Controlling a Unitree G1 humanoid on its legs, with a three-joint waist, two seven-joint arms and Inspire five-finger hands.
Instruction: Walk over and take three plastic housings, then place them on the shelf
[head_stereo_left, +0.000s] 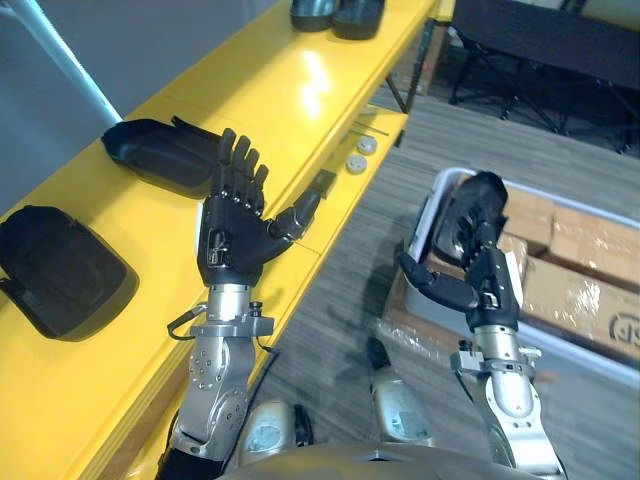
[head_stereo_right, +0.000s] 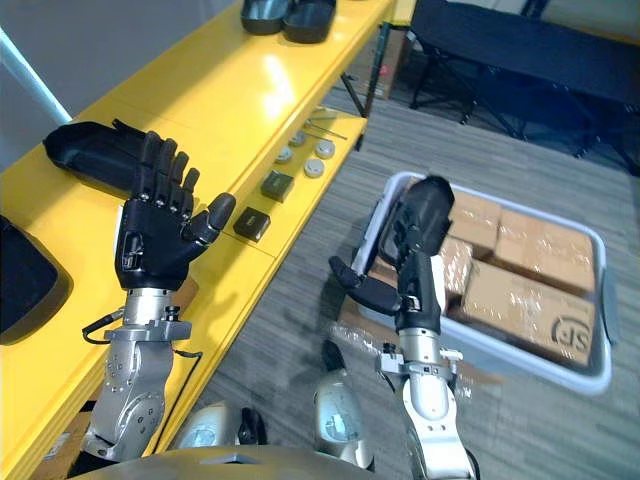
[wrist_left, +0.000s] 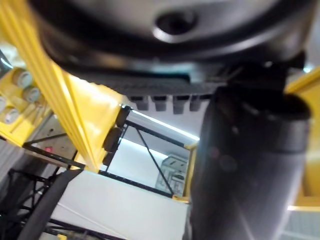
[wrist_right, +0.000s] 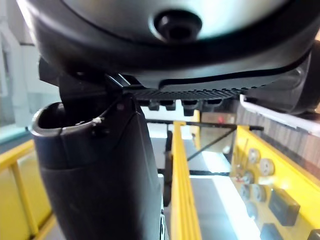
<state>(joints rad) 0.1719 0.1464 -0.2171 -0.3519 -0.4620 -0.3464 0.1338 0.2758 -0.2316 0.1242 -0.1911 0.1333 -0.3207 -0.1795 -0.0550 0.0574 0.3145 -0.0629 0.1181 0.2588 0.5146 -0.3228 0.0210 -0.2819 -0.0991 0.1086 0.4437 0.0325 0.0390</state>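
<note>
Several black plastic housings lie on the yellow shelf (head_stereo_left: 300, 90): one (head_stereo_left: 155, 150) just beyond my left hand, one (head_stereo_left: 55, 265) at the near left, and two more (head_stereo_left: 335, 15) at the far end. My left hand (head_stereo_left: 230, 235) is raised above the shelf's front edge, open, with its fingers spread and nothing in it. My right hand (head_stereo_left: 485, 265) hangs over the floor to the right of the shelf, open with relaxed fingers and its thumb pointing toward the shelf. Its wrist view shows the thumb (wrist_right: 95, 170) and nothing held.
A grey bin (head_stereo_right: 500, 350) of wrapped cardboard boxes (head_stereo_right: 520, 270) stands on the floor under my right hand. Small round parts (head_stereo_right: 315, 160) and dark blocks (head_stereo_right: 252, 222) lie on the shelf's lower ledge. A black folding frame (head_stereo_left: 540, 40) stands at the far right.
</note>
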